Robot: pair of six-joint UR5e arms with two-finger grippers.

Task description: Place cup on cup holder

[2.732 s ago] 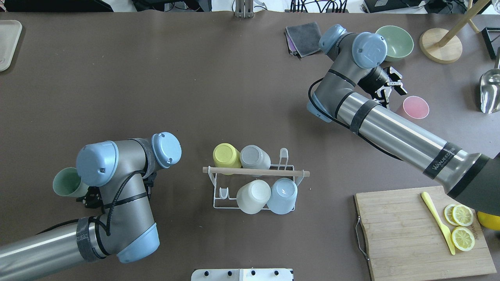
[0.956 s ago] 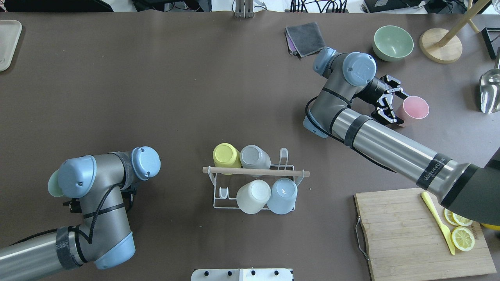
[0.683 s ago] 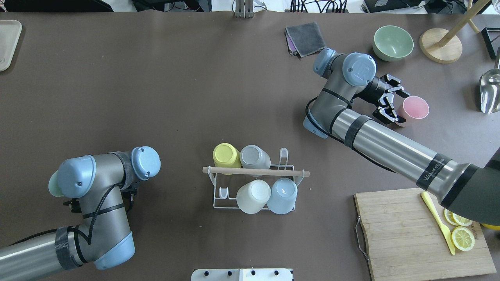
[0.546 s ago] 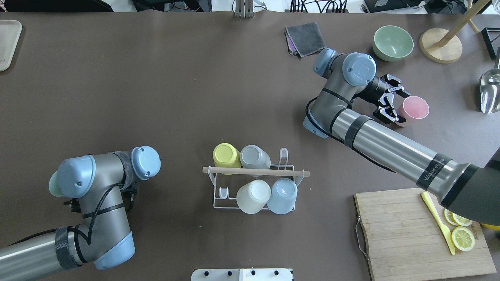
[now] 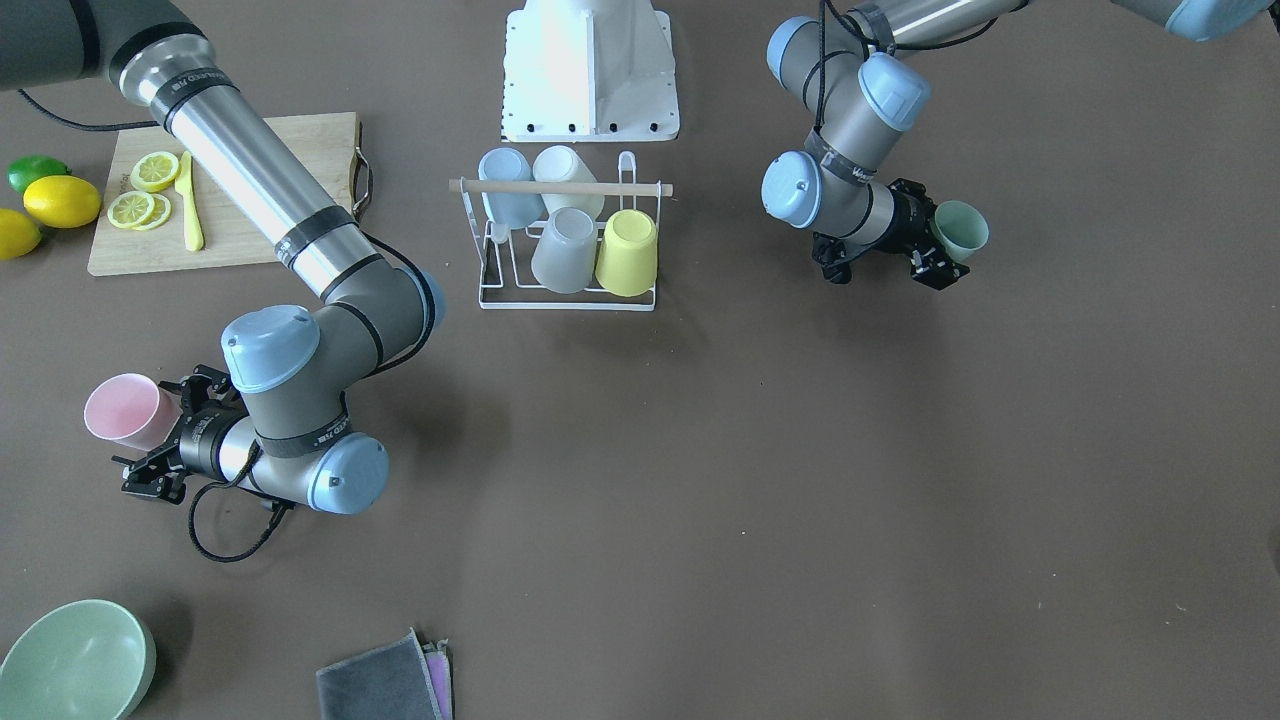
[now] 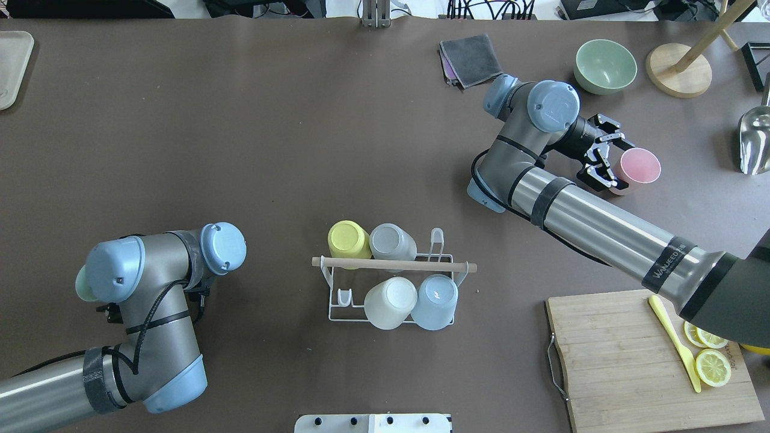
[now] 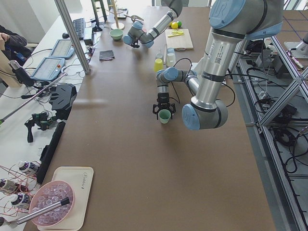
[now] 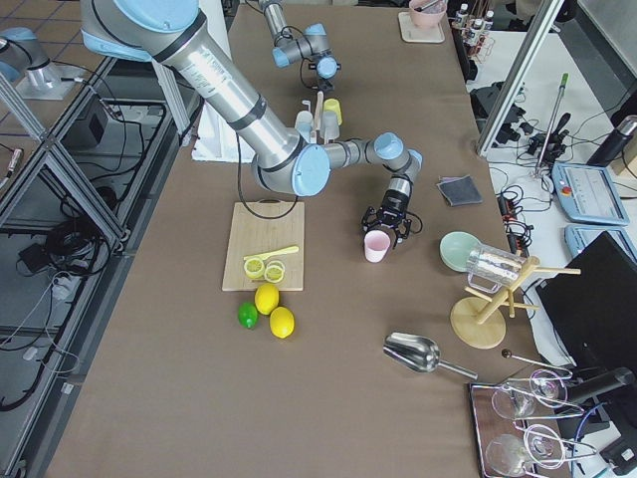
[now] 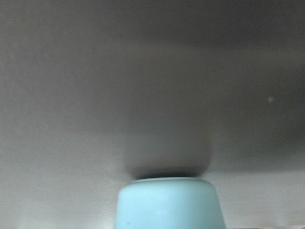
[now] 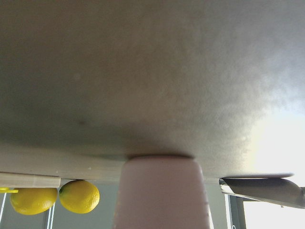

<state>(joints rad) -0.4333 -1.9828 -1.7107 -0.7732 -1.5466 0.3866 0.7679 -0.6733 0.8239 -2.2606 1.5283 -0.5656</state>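
Note:
The cup holder, a white wire rack with a wooden rod, stands mid-table and also shows in the front view. Several cups sit upside down on it: yellow, grey, white and blue. My left gripper is open around a pale green cup that stands on the table, left of the rack. In the overhead view the arm hides most of that cup. My right gripper is open, a finger on each side of a pink cup that stands on the table at the far right.
A wooden board with lemon slices and a yellow knife lies at the near right. A green bowl, a grey cloth, a wooden stand and a metal scoop lie along the far right. A tray sits far left.
My left gripper has come down and to the left around the green cup. My right gripper has come down around the pink cup and edged slightly further onto it. The pink cup has not moved.

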